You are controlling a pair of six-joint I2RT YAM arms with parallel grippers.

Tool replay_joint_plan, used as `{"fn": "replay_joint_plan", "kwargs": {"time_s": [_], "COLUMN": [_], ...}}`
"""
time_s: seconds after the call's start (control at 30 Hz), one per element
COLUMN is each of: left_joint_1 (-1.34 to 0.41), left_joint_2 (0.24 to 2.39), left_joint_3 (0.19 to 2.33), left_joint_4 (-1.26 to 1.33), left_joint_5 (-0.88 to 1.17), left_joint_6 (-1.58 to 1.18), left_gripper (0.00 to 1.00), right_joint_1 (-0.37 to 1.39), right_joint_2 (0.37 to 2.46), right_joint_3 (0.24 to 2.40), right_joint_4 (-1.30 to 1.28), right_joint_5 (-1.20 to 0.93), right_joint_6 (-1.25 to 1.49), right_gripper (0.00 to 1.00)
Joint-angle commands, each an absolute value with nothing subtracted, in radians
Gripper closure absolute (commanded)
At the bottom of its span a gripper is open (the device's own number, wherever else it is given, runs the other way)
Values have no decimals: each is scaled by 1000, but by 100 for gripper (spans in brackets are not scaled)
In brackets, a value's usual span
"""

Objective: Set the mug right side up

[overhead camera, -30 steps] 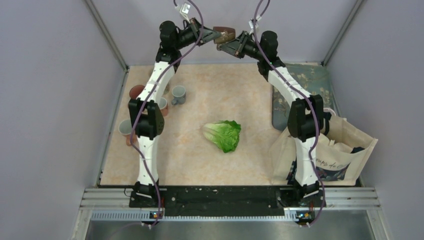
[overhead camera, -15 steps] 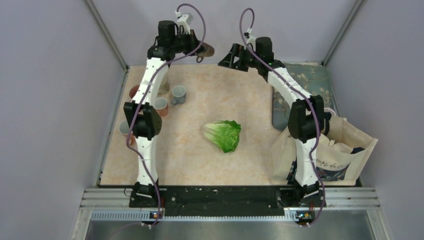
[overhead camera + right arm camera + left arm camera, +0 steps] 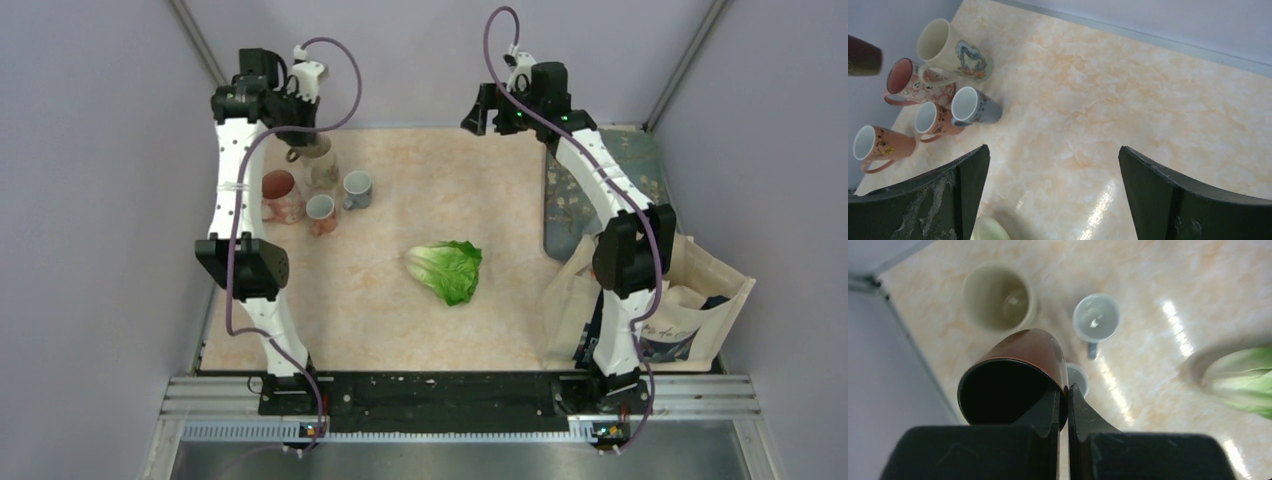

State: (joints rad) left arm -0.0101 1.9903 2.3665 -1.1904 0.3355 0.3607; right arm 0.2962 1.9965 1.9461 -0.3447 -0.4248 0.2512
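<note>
The mug (image 3: 1013, 377) is dark brown and glossy, with its dark mouth turned up toward the left wrist camera. My left gripper (image 3: 1063, 387) is shut on its rim, one finger inside the mouth and one outside. From above, the left gripper (image 3: 293, 140) holds the mug (image 3: 296, 153) over the mug cluster at the back left. The mug (image 3: 863, 55) also shows at the right wrist view's left edge. My right gripper (image 3: 1053, 148) is open and empty above bare table, and stands high at the back right of centre (image 3: 478, 110).
Under the held mug stand a tall cream mug (image 3: 320, 168), a pink mug (image 3: 280, 193), a small salmon mug (image 3: 321, 210) and a grey mug (image 3: 357, 187). A lettuce (image 3: 446, 270) lies mid-table. A patterned tray (image 3: 600, 180) and a tote bag (image 3: 680, 300) are on the right.
My right gripper let go of the mug, opened wide and drew back to the right. My left arm swung left with the mug, from the back centre to above the mug cluster.
</note>
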Motion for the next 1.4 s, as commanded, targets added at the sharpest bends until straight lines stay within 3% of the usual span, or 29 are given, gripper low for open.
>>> {"fn": "replay_joint_plan", "kwargs": {"time_s": [0.0, 0.33, 0.73, 1.37], "left_joint_1": [95, 269, 367, 371], "left_joint_2": [1900, 1967, 2271, 2430], "left_joint_3": [2361, 2347, 2432, 2378], "left_joint_4": [-1293, -1217, -1087, -1021], "left_joint_5": [154, -65, 136, 264], "left_joint_6": [445, 327, 408, 336], "left_gripper": [100, 100, 100, 100], "right_joint_1": [294, 292, 293, 304], "right_joint_2": [1986, 2023, 2031, 2024], "right_joint_3": [1991, 2022, 2079, 2204], "right_joint_4": [-390, -405, -475, -609], "right_joint_5": [-398, -398, -356, -156], "right_joint_6": [160, 119, 190, 142], "right_gripper": [1, 1, 1, 1]}}
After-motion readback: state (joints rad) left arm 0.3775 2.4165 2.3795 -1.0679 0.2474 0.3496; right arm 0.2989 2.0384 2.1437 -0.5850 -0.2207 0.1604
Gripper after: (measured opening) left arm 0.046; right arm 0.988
